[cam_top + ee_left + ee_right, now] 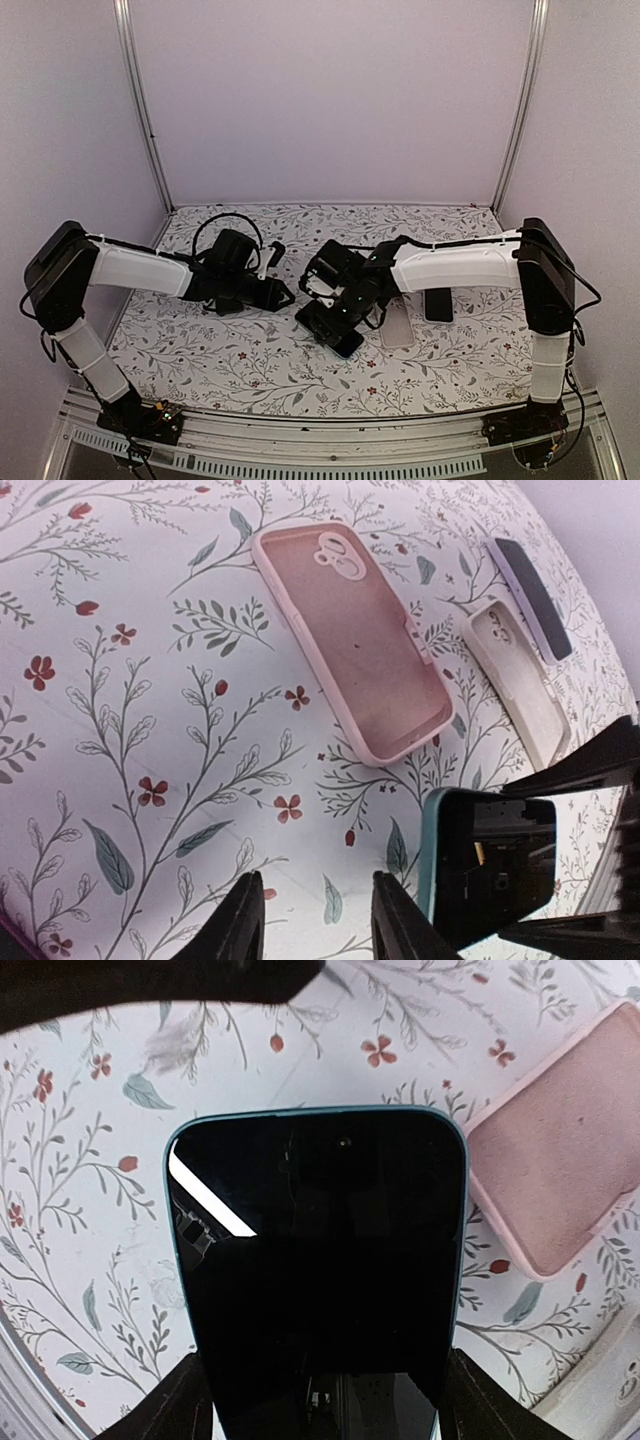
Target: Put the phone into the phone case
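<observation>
My right gripper (320, 1400) is shut on the two long edges of a phone (315, 1260) with a black screen and a teal rim, screen up. The phone also shows in the left wrist view (490, 865) and the top view (338, 335). An empty pink phone case (360, 640) lies open side up on the floral table, just beside the held phone; part of it shows in the right wrist view (565, 1160). The right arm hides it in the top view. My left gripper (315, 900) is open and empty, low over the table, left of the phone (280, 293).
A cream case (520, 680) lies beyond the pink one, also in the top view (397, 325). A second dark phone with a lilac rim (530, 595) lies past it (438, 303). White walls and metal posts (140, 110) bound the floral table (230, 360).
</observation>
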Robot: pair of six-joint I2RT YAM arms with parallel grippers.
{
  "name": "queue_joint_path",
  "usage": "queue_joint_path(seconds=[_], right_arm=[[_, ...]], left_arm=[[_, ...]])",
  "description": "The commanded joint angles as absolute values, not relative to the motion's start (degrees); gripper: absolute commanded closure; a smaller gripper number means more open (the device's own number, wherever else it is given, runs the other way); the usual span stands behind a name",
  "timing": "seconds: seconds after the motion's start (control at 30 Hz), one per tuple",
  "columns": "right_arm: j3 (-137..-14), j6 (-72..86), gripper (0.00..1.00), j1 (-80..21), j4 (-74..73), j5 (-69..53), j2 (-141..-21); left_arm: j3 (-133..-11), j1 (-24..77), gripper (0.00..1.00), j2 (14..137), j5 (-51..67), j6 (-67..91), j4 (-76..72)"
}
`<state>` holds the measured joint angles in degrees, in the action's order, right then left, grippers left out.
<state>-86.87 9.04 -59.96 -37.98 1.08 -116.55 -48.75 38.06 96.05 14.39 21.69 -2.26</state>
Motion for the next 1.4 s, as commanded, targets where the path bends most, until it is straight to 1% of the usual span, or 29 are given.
queue_joint_path(seconds=[0.0, 0.13, 0.3, 0.4, 0.5, 0.67, 0.77, 0.93, 1.37], right_arm=[[-83.92, 13.66, 0.53, -59.97, -31.32, 6.93, -109.29], [-77.49, 22.43, 0.54, -57.11, -30.62, 15.39, -103.44], [-65.16, 30.22, 0.57, -50.74, -23.74, 16.77, -94.48], [-61.22, 32.91, 0.57, -49.32, -21.80, 18.00, -93.33], [-60.06, 35.06, 0.58, -49.07, -19.92, 17.83, -94.26], [-59.30, 38.02, 0.65, -49.61, -19.17, 18.37, -94.60], [-59.32, 39.26, 0.65, -51.62, -20.56, 20.73, -94.54], [-57.91, 40.57, 0.65, -51.86, -20.76, 22.36, -96.06], [-55.82, 39.39, 0.65, -51.86, -20.00, 21.53, -99.69]], left_arm=[[-47.86, 37.63, 0.62, 94.28, 13.01, 21.45, -2.29], [-47.59, 37.70, 0.62, 93.64, 13.00, 21.95, -2.60], [-47.37, 37.71, 0.62, 93.19, 13.48, 21.12, -2.07], [-47.00, 37.79, 0.62, 92.39, 12.71, 20.76, -1.54], [-46.61, 37.79, 0.62, 91.73, 12.34, 20.70, -1.63], [-46.51, 37.79, 0.62, 91.74, 12.31, 20.65, -1.62], [-46.48, 37.79, 0.62, 92.21, 12.38, 20.67, -1.89], [-46.73, 37.79, 0.62, 93.20, 13.34, 20.87, -2.52], [-46.51, 37.79, 0.62, 93.59, 13.45, 20.93, -2.47]])
